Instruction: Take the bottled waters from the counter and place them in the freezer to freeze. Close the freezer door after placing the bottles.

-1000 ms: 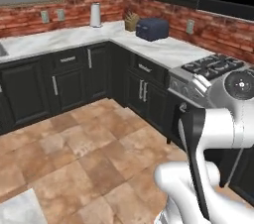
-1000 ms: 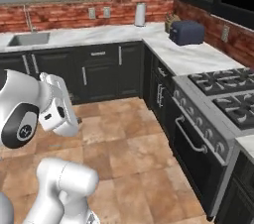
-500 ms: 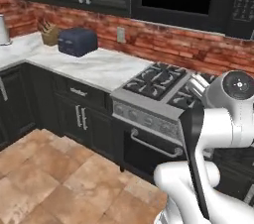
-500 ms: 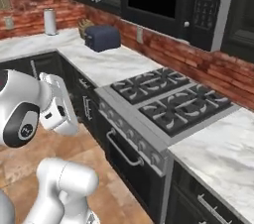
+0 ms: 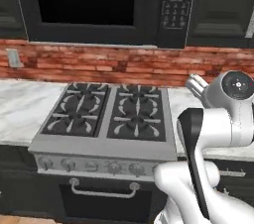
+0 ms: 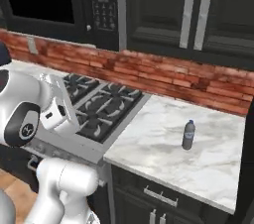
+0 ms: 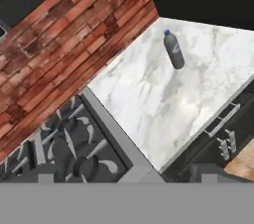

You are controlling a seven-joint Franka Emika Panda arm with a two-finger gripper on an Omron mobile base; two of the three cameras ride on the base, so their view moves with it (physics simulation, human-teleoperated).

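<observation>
Gripper jaws spread wide, I see nothing held or touched | greyish bottle upright on marble counter, right of gas stove, well apart from fingertips

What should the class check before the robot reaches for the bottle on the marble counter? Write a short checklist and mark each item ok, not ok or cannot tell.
1. Bottle located: ok. A greyish bottle stands on the counter, right of the stove.
2. Bottle upright and free of neighbours: ok.
3. Second bottle located: not ok. One bottle shows here.
4. Gripper ready to grasp: ok. The jaws are open with nothing between them.
5. Gripper close to the bottle: not ok. In the hand view the bottle sits far off, near the wall.
6. Freezer door open: cannot tell.
</observation>
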